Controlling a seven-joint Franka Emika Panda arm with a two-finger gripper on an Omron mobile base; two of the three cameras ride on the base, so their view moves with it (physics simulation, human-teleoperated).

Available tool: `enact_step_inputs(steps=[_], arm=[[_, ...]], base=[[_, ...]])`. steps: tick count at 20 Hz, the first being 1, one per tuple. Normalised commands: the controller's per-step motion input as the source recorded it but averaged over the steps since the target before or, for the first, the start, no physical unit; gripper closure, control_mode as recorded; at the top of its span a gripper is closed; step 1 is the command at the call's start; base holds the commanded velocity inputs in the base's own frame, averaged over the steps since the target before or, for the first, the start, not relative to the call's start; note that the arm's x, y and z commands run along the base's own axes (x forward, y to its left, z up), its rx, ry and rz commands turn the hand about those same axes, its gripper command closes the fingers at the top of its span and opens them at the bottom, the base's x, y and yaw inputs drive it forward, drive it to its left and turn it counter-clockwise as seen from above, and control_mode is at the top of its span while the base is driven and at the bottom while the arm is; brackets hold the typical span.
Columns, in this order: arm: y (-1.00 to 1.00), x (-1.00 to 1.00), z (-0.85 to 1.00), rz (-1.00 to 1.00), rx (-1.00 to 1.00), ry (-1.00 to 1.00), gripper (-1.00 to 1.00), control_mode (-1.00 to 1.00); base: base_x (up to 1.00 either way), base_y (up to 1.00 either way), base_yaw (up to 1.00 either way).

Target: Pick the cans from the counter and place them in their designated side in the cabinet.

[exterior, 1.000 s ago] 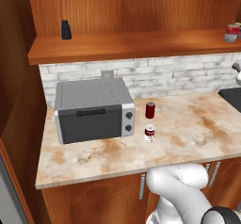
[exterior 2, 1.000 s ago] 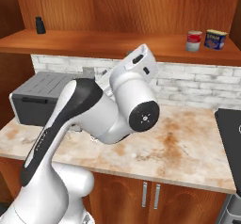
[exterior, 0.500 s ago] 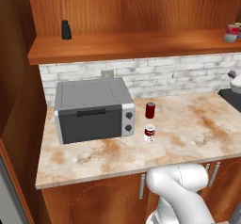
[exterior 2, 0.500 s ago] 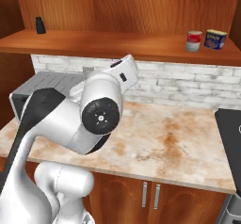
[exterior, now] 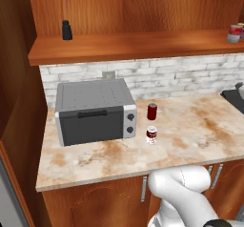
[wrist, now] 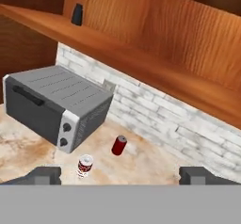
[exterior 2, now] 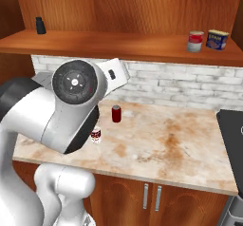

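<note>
My fingers (wrist: 47, 175) stand spread wide and empty above the counter (wrist: 155, 164), and I see the labelled can (wrist: 85, 165) upright just ahead of the left tip, the plain dark red can (wrist: 119, 145) upright farther ahead between them.

A toaster oven (exterior: 94, 110) is being seen standing on the counter (exterior: 190, 140) at its left end. Just right of it, two cans are being seen: one (exterior: 152, 111) behind, the other (exterior: 151, 135) in front. A bottle (exterior: 66, 30) is being kept on the cabinet shelf (exterior: 138, 46) at left; two more cans (exterior 2: 195, 41) (exterior 2: 217, 39) at right.
</note>
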Motion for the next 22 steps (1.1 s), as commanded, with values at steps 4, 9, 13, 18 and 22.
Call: enact_step_inputs(steps=[4,9,13,18,22], arm=[[0.04,-0.34,-0.06,0.00,-0.02,0.36,-1.00,-1.00],[0.22,-0.23,-0.22,-0.12,-0.07,0.31,-1.00,-1.00],[0.38,-0.16,-0.26,-0.18,0.00,0.18,-1.00,-1.00],[0.41,-0.14,-0.31,-0.13,0.01,0.01,-1.00,-1.00],[0.33,-0.04,-0.22,-0.24,0.06,-0.10,-1.00,-1.00]], base=[[0.00,0.00,0.00],[0.00,0.00,0.00],[0.00,0.00,0.00],[0.00,0.00,0.00],[0.00,0.00,0.00]])
